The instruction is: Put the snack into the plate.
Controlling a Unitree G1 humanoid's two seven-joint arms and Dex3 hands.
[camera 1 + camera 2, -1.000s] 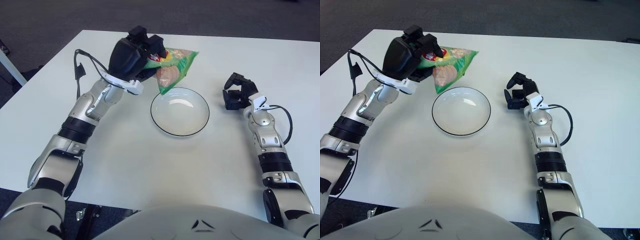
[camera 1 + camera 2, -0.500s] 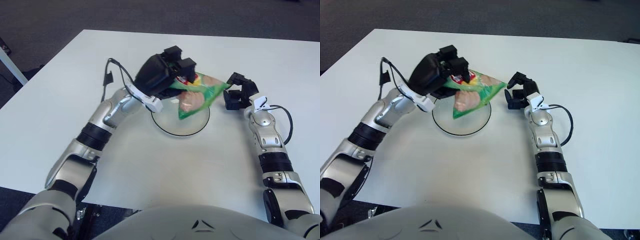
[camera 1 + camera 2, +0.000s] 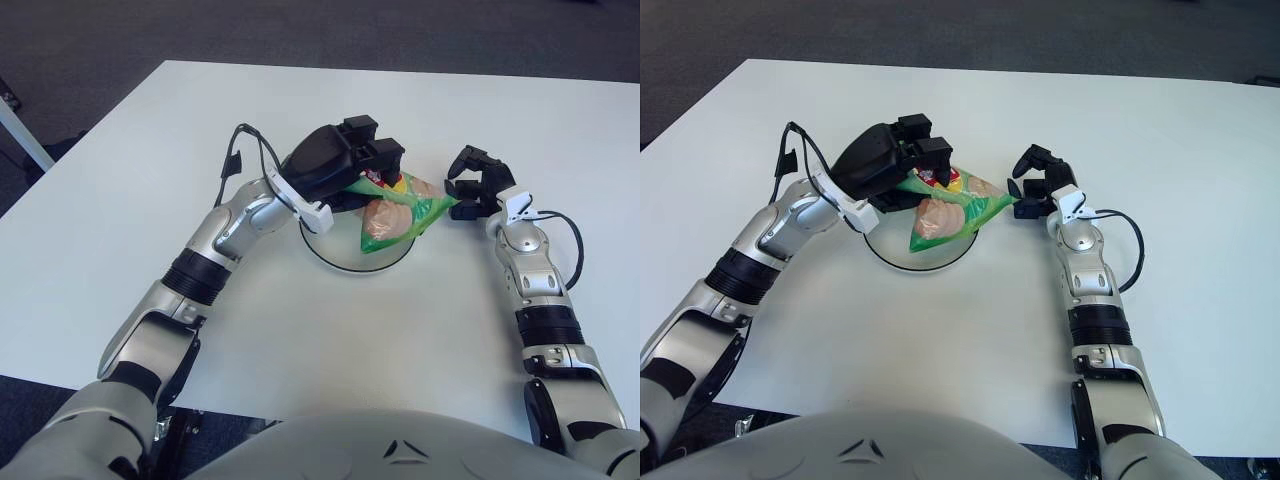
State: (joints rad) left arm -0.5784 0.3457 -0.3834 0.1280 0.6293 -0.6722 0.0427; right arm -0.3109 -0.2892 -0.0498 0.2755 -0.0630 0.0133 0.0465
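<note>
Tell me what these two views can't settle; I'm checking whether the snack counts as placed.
- Whether the snack bag touches the plate: the bag covers the bowl in both views.
- Plate's far rim: hidden by the left robot hand.
- Bag's label: too small to read.
- Right robot hand, beside the bag's right corner: contact unclear.

My left robot hand (image 3: pixel 345 168) grips the green snack bag (image 3: pixel 400 207) by its upper end, above the white plate (image 3: pixel 345 256). The bag hangs tilted, its lower part over the plate's bowl and its right corner past the rim. My right robot hand (image 3: pixel 477 190) sits just beside that corner, right of the plate, holding nothing, fingers loosely curled. All on the white counter (image 3: pixel 120 200).
</note>
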